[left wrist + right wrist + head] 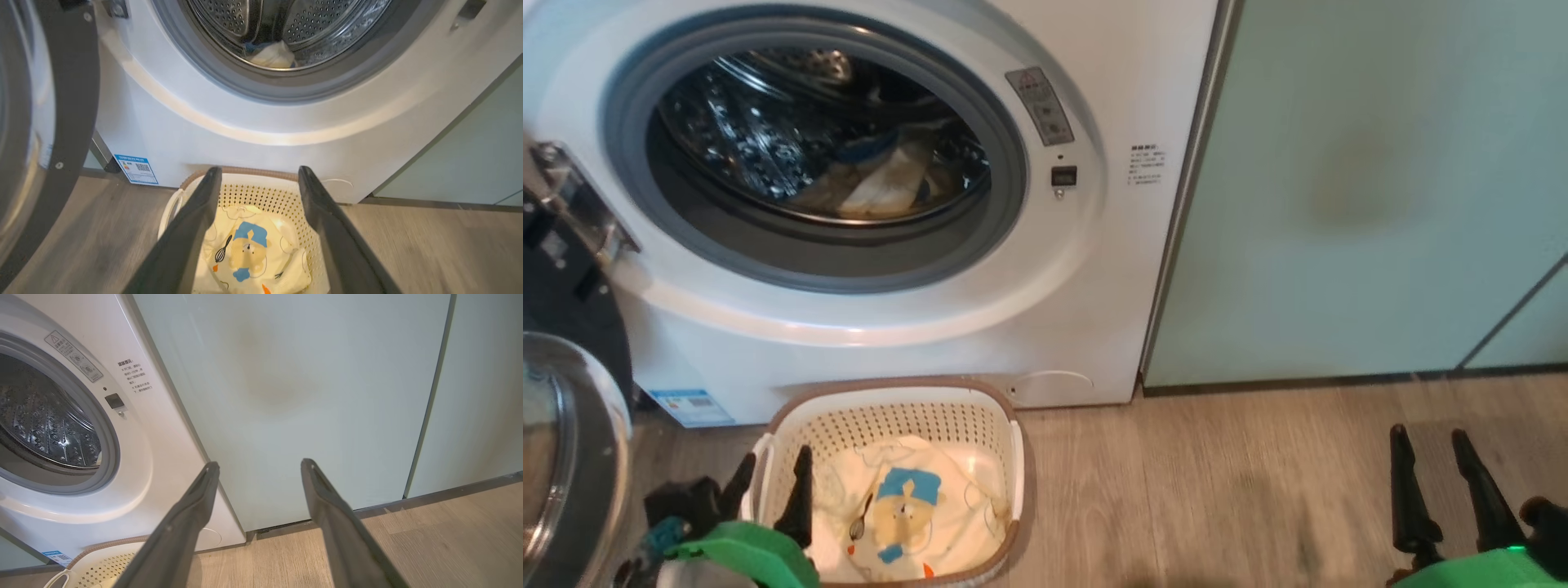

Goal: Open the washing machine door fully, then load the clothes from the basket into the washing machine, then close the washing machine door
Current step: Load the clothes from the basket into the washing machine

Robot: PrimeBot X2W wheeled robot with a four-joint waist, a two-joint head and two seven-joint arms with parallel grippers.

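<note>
On the wood floor (1217, 490) before the washing machine (1094, 327), the basket (890, 383) holds the clothes (907, 506) below the left gripper (776, 461), fingers apart. The right gripper (1429, 433) hangs spread too. The washing machine door (568, 425) stands wide.

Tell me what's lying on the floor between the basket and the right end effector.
Nothing lies there. In the head view, bare wood floor runs from the basket across to the right end effector.
</note>
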